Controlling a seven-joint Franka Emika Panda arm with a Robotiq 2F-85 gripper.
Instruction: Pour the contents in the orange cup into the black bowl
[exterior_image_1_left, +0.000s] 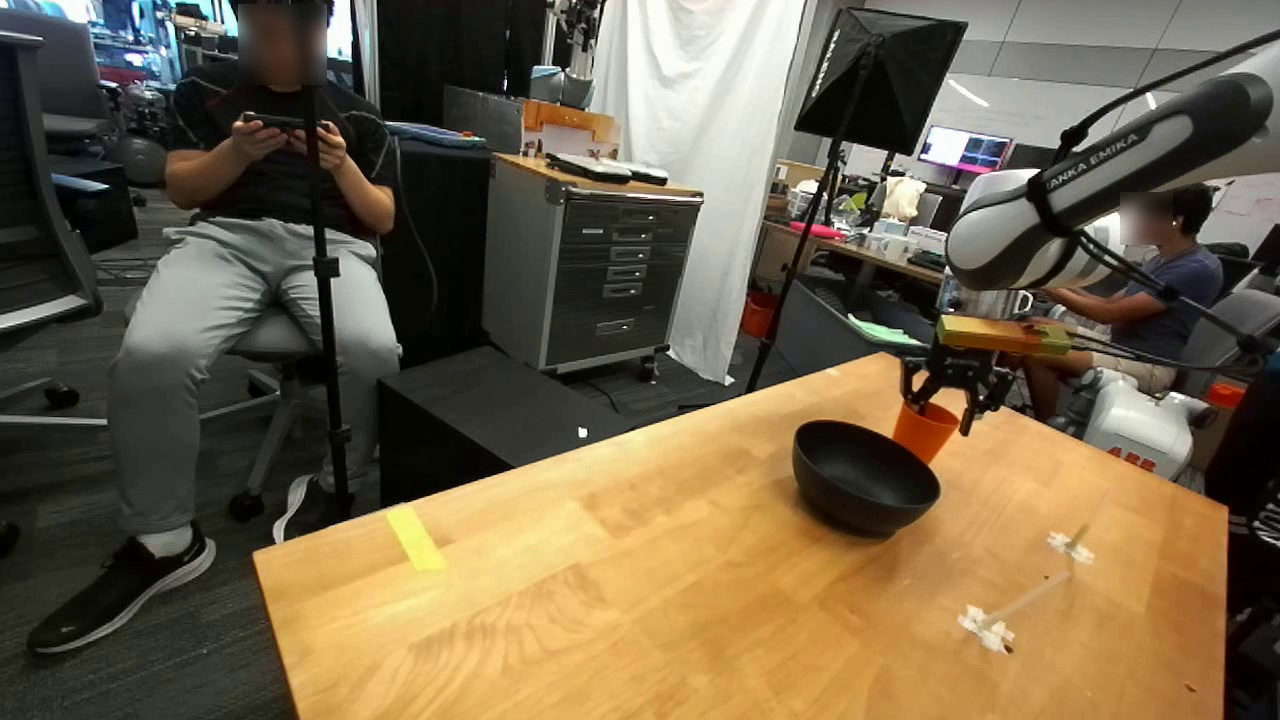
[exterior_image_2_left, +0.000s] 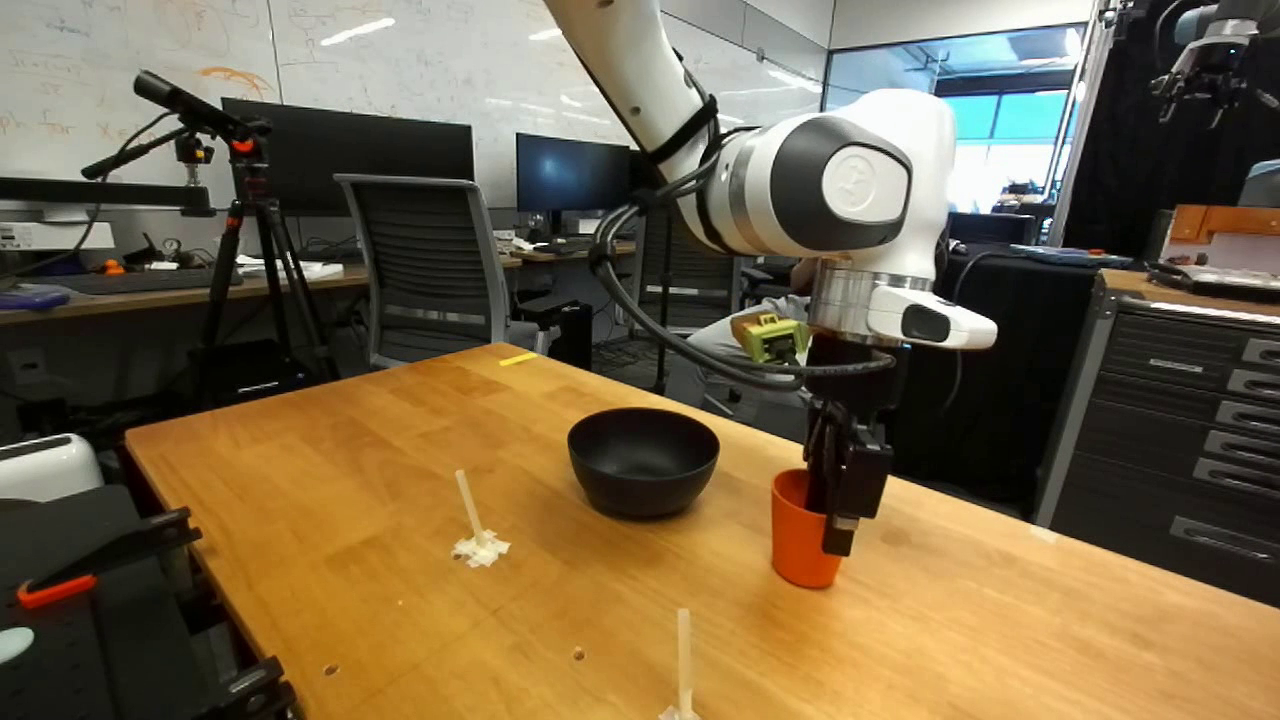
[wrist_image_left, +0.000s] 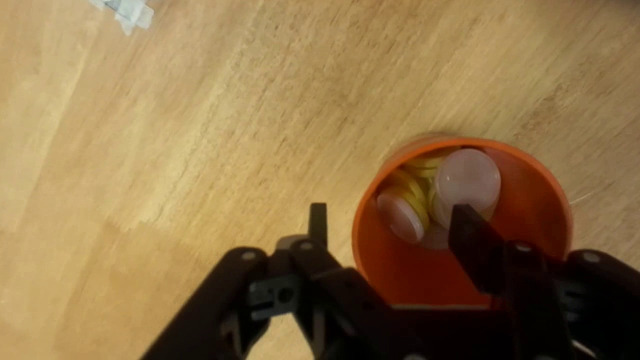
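Note:
The orange cup (exterior_image_2_left: 800, 545) stands upright on the wooden table in both exterior views. From above, the wrist view shows the contents (wrist_image_left: 467, 180), pale round pieces with yellow ones beside them, at the bottom of the cup. My gripper (wrist_image_left: 390, 222) straddles the cup's wall with its jaws apart: one fingertip (wrist_image_left: 318, 222) is outside the rim, the other is inside the cup, over the contents. A gap shows between the wall and each finger. Close to the cup sits the black bowl (exterior_image_1_left: 866, 480), upright and wider than the cup.
Two thin pale sticks, one of them (exterior_image_2_left: 684, 660) near the front and another (exterior_image_2_left: 470, 508) further back, rise from taped spots on the table (exterior_image_1_left: 640, 560). Yellow tape (exterior_image_1_left: 415, 538) marks the table near an edge. A seated person (exterior_image_1_left: 280, 200) is beyond the table.

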